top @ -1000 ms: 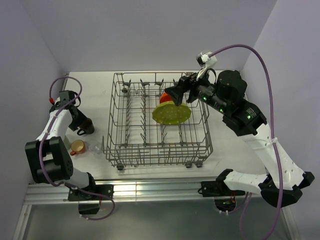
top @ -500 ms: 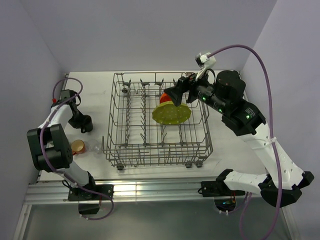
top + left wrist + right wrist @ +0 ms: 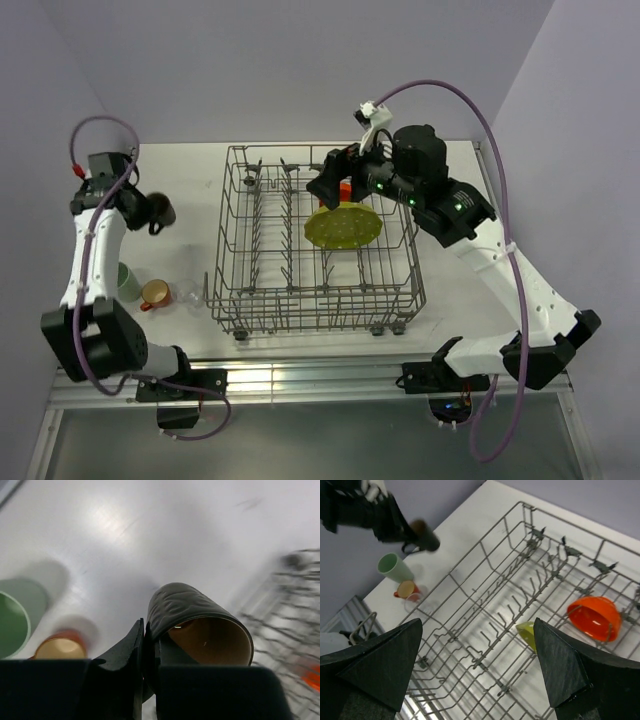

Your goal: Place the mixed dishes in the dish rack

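Note:
My left gripper (image 3: 140, 208) is shut on the dark brown mug (image 3: 157, 212), pinching its wall and holding it in the air left of the dish rack (image 3: 315, 300). In the left wrist view the mug (image 3: 195, 615) lies sideways in my gripper (image 3: 150, 645), mouth toward the camera. My right gripper (image 3: 325, 185) is open and empty above the rack's far side; its wrist view (image 3: 477, 622) looks down into the rack (image 3: 485, 555). The yellow-green plate (image 3: 345, 225) (image 3: 527, 632) and the orange bowl (image 3: 345, 190) (image 3: 595, 617) sit in the rack.
On the table left of the rack stand the pale green cup (image 3: 127, 282) (image 3: 395, 567), the small orange handled cup (image 3: 155, 294) (image 3: 60, 647) and the clear glass (image 3: 188, 295) (image 3: 417, 605). Walls close in on both sides.
My left gripper has lifted the dark mug off the table and swung it up and back. My right gripper has moved left and down a little. The plate has stayed put.

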Controlling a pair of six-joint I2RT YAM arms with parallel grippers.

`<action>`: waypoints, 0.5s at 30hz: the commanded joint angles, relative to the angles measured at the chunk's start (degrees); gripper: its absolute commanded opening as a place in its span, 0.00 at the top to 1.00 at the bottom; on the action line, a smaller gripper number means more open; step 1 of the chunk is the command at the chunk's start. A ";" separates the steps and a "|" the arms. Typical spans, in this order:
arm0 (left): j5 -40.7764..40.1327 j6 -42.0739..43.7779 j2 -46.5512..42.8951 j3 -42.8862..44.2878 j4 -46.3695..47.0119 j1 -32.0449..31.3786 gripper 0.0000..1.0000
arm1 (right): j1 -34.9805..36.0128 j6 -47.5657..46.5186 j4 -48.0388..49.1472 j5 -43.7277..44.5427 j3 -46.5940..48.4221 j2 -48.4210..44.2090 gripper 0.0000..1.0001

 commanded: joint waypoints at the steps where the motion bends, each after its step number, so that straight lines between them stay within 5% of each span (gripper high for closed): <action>1: 7.51 -2.91 -10.21 9.32 0.27 0.19 1.00 | 0.26 2.92 0.16 -6.35 3.63 1.60 0.00; 8: 37.44 -14.16 -22.34 9.27 13.87 -1.21 1.00 | 0.26 9.60 7.44 -15.49 1.80 1.79 0.00; 15: 51.02 -34.61 -28.68 -3.92 40.50 -7.36 1.00 | 0.26 20.13 27.03 -31.14 -5.59 -0.06 0.08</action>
